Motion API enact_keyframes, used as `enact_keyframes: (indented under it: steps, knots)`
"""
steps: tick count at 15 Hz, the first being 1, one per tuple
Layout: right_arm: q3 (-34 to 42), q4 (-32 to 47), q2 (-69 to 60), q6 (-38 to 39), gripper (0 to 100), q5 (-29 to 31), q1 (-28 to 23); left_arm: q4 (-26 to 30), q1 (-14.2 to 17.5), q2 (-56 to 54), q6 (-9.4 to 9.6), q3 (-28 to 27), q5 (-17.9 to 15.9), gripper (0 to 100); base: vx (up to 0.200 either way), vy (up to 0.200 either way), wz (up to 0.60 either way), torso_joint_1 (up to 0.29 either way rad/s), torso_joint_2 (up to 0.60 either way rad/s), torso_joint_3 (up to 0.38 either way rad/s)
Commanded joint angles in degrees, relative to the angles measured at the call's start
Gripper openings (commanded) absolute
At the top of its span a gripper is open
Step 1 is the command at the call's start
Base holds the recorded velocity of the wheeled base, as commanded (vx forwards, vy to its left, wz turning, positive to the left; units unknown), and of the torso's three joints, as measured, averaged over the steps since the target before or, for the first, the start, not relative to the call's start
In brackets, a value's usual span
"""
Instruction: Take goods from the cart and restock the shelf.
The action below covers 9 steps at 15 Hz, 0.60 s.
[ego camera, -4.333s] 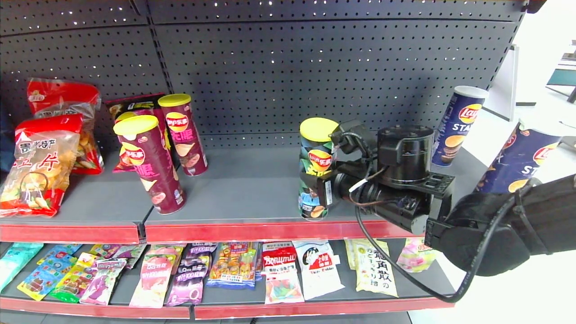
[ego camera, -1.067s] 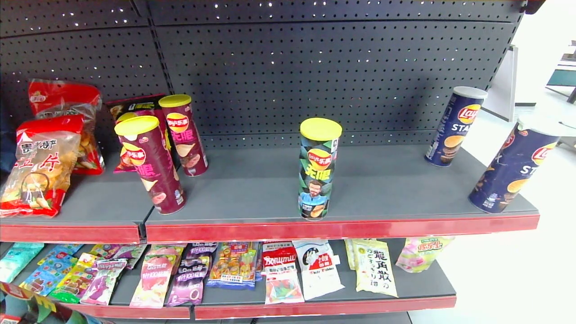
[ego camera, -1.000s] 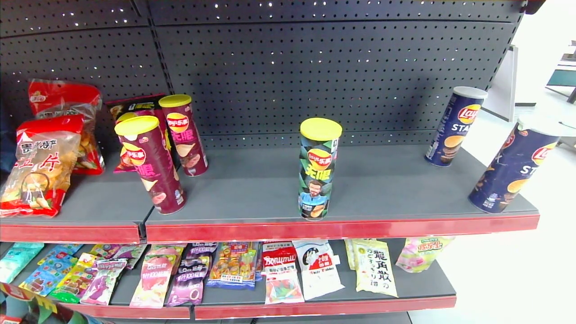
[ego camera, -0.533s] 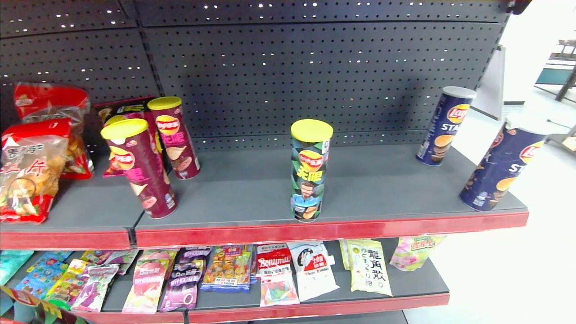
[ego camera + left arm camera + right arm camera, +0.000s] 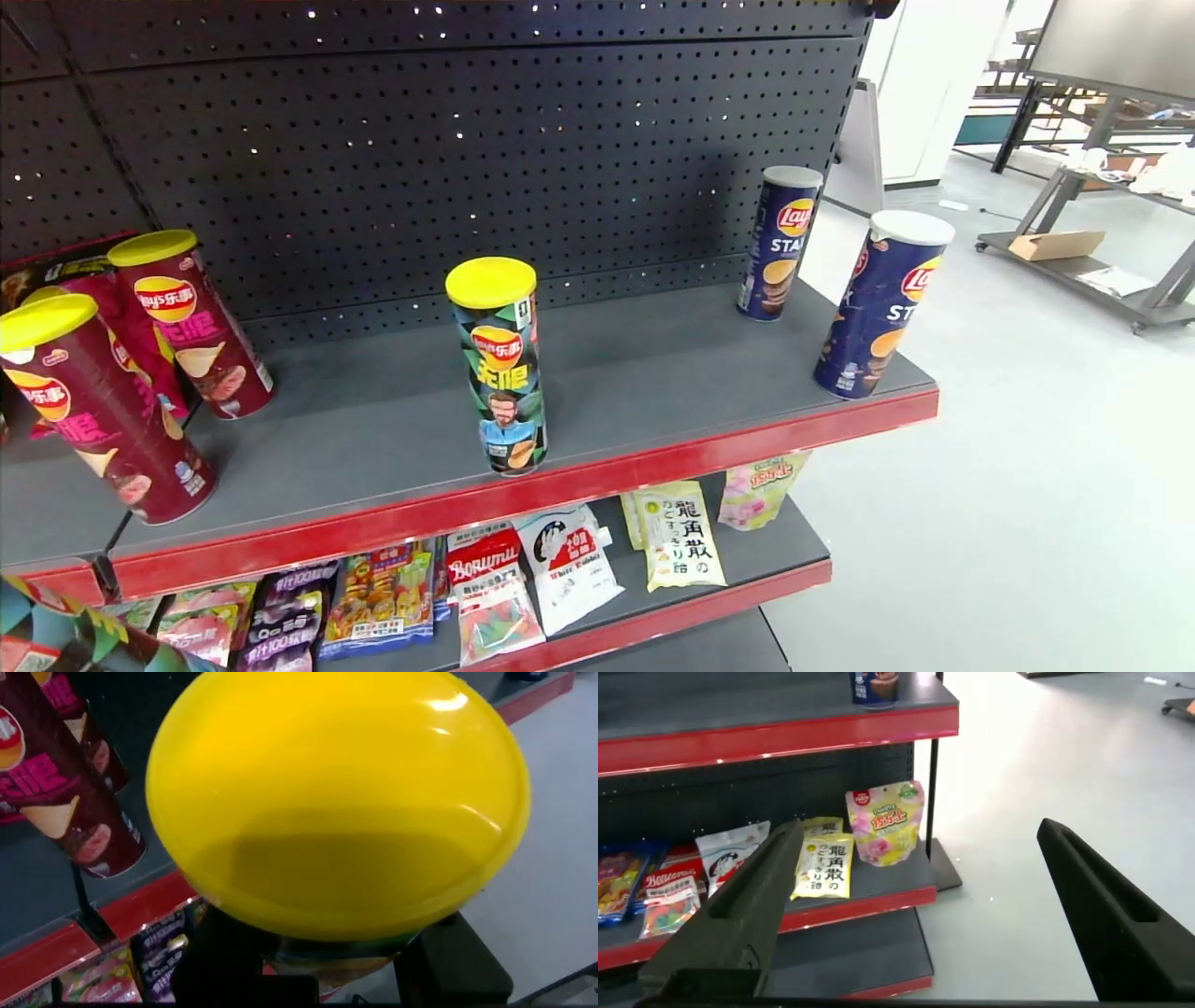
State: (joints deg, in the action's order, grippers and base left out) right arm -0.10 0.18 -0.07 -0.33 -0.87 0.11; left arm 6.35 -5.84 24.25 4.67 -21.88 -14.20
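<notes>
Your right pincer (image 5: 920,835) has pulled back, spread and empty, leaving the green can (image 5: 499,369) upright near the shelf's (image 5: 672,364) front edge. The head view has swung right. Your left pincer (image 5: 327,975) pinches a yellow-lidded can (image 5: 336,803), likely next to place.

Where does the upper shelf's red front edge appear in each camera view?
Head view: the red edge runs below the patterned can.
Left wrist view: the red edge passes behind the yellow-lidded can, near the maroon can.
Right wrist view: the red edge lies under the navy can.
Shared landmark: snack packets on the lower shelf beneath it.
</notes>
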Motion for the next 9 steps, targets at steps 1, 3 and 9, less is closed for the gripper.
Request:
enact_keyframes:
  steps: [1, 3, 9]
  knots:
    - [0.0, 0.0, 0.1, 0.0, 100, 0.0, 0.1, -5.8, 0.1, 8.6, -1.86, -1.4, 1.3, 0, 0.000, 0.000, 0.00, 0.000, 0.00, 0.000]
    - [0.0, 0.0, 0.1, 0.0, 100, 0.0, 0.1, -18.3, 0.1, 19.0, -2.21, -1.4, 1.8, 0, 0.000, 0.000, 0.00, 0.000, 0.00, 0.000]
    - [0.0, 0.0, 0.1, 0.0, 100, 0.0, 0.1, -39.3, -0.1, 46.2, -2.38, -7.3, -1.3, 0, 0.000, 0.000, 0.00, 0.000, 0.00, 0.000]
